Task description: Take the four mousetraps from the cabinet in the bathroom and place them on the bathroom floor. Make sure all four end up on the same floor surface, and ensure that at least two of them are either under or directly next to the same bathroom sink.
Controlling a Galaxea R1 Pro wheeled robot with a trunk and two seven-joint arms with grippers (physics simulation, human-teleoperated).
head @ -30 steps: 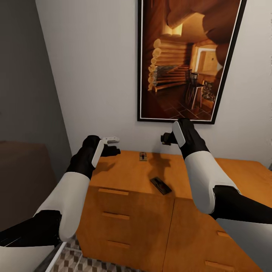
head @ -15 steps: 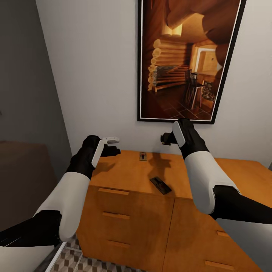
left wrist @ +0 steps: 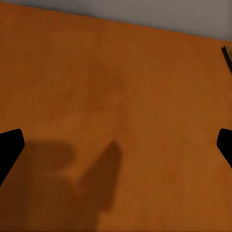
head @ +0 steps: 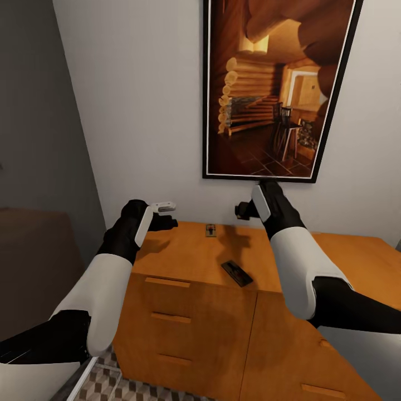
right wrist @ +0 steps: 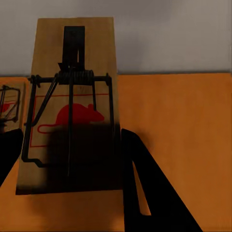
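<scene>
Right tool [head: 240,210] clenched on a small flat brown wooden mousetrap [right wrist: 72,106] raised above the orange-brown wooden cabinet [head: 189,262], left tool [head: 165,215] released and empty; risk: edge grip slipping, trap dropping

Likely home room: wooden cabinet [head: 223,312], framed picture [head: 275,89] on wall, patterned tile floor [head: 111,387].

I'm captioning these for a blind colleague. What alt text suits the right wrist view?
A mousetrap with a red mouse print, held in the right claw above the orange cabinet top; a second mousetrap lies behind it by the wall.
</scene>
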